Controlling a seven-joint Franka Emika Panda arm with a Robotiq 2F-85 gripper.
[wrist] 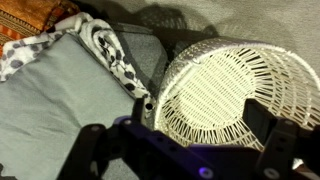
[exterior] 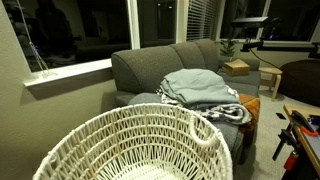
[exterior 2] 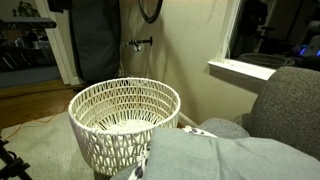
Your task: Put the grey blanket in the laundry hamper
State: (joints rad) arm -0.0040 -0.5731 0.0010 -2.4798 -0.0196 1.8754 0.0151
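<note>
The grey blanket (exterior: 196, 88) lies in a loose heap on the seat of the sofa (exterior: 150, 65), outside the hamper (exterior: 140, 145). In both exterior views it rests on a spotted blanket (exterior: 230, 112), whose black-and-white edge shows along the front and side of the heap. In the wrist view the grey blanket (wrist: 50, 100) fills the left of the picture as a broad, fairly flat stretch of cloth. The spotted blanket (wrist: 115, 55) runs along its right border, and an orange cloth (wrist: 35, 20) shows at the top left corner.

The hamper (exterior 2: 125, 120) stands upright on the floor just beside the front of the sofa (exterior 2: 290, 105), its mouth open upward. In the wrist view the hamper (wrist: 225, 90) is seen from above, with its rim close to the seat edge; whether they touch I cannot tell. Its woven wall and bottom are in plain sight.

The end effector (wrist: 185, 150) appears at the top right of the first exterior view and in the wrist view, along the bottom edge. Its fingers (wrist: 85, 150) stand wide apart, one over the grey blanket and one over the hamper, and nothing is held between them. It hangs above the border between the two and touches neither, as far as can be seen.

A pale sill (exterior 2: 245, 68) runs along the wall behind the sofa.
</note>
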